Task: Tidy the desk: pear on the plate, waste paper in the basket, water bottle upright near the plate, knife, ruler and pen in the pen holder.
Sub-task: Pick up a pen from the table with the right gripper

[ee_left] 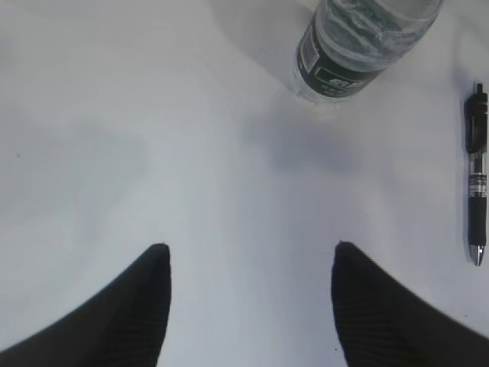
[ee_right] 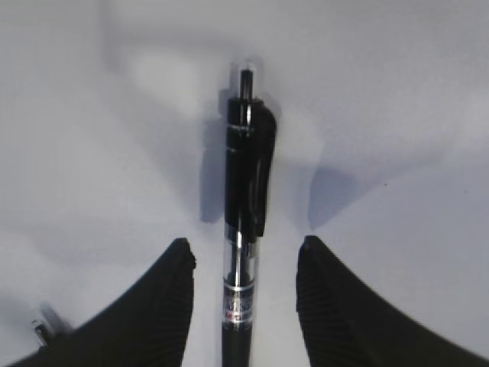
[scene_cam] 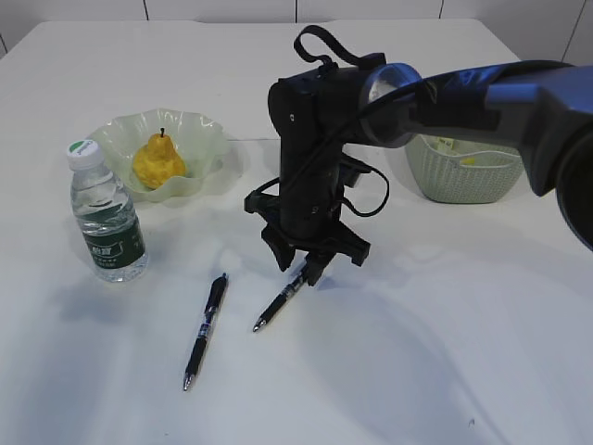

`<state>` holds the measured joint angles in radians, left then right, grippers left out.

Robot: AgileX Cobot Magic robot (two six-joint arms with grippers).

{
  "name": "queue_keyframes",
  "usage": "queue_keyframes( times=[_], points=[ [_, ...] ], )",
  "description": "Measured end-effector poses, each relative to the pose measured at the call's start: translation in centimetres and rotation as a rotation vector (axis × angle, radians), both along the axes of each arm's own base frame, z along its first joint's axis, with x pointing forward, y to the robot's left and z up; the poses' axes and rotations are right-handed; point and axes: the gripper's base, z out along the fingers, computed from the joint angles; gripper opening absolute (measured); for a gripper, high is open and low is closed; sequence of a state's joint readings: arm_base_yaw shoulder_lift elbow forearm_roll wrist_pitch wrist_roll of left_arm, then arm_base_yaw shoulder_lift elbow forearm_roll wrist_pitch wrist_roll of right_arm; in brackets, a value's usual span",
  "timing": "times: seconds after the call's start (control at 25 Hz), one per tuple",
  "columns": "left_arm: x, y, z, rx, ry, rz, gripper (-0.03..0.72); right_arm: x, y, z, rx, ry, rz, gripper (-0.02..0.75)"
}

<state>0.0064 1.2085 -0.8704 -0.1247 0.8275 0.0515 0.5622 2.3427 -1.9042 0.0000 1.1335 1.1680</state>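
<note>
A black pen (scene_cam: 278, 304) lies on the white table and my right gripper (scene_cam: 309, 271) is down over its rear end. In the right wrist view the pen (ee_right: 246, 176) lies lengthwise between the open jaws (ee_right: 246, 243), with a gap on each side. A second black pen (scene_cam: 206, 329) lies to its left and shows in the left wrist view (ee_left: 477, 176). My left gripper (ee_left: 252, 246) is open and empty over bare table. The water bottle (scene_cam: 107, 218) stands upright next to the plate (scene_cam: 208, 139), which holds the yellow pear (scene_cam: 159, 159). Pen holder, knife and ruler are out of view.
A pale green basket (scene_cam: 463, 176) stands at the back right, behind the right arm. The bottle's base (ee_left: 359, 46) is ahead of the left gripper. The left arm does not show in the exterior view.
</note>
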Motion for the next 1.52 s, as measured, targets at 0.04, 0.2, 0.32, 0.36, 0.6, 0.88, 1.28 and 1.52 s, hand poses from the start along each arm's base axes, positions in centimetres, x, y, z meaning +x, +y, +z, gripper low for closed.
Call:
queue_keyframes(
  times=[0.04,0.2,0.32,0.36,0.6,0.88,1.28,1.52],
  points=[
    [0.0,0.0,0.0,0.000,0.000,0.000,0.465,0.0,0.0,0.0,0.000,0.000,0.000,0.336],
    [0.0,0.0,0.0,0.000,0.000,0.000,0.465,0.0,0.0,-0.3,-0.003,0.005,0.003,0.336],
    [0.0,0.0,0.0,0.000,0.000,0.000,0.465,0.0,0.0,-1.0,-0.011,0.017,0.005,0.336],
    [0.0,0.0,0.0,0.000,0.000,0.000,0.465,0.0,0.0,-1.1,-0.012,0.019,0.005,0.337],
    [0.0,0.0,0.0,0.000,-0.001,0.000,0.465,0.0,0.0,-1.2,-0.013,0.021,0.005,0.336],
    [0.0,0.0,0.0,0.000,-0.004,0.000,0.465,0.0,0.0,-1.4,-0.016,0.025,0.005,0.256],
    [0.0,0.0,0.0,0.000,-0.004,0.001,0.465,0.0,0.0,-1.5,-0.016,0.025,0.005,0.156],
    [0.0,0.0,0.0,0.000,-0.004,0.001,0.465,0.1,0.0,-1.5,-0.021,0.022,0.007,0.095]
  ],
)
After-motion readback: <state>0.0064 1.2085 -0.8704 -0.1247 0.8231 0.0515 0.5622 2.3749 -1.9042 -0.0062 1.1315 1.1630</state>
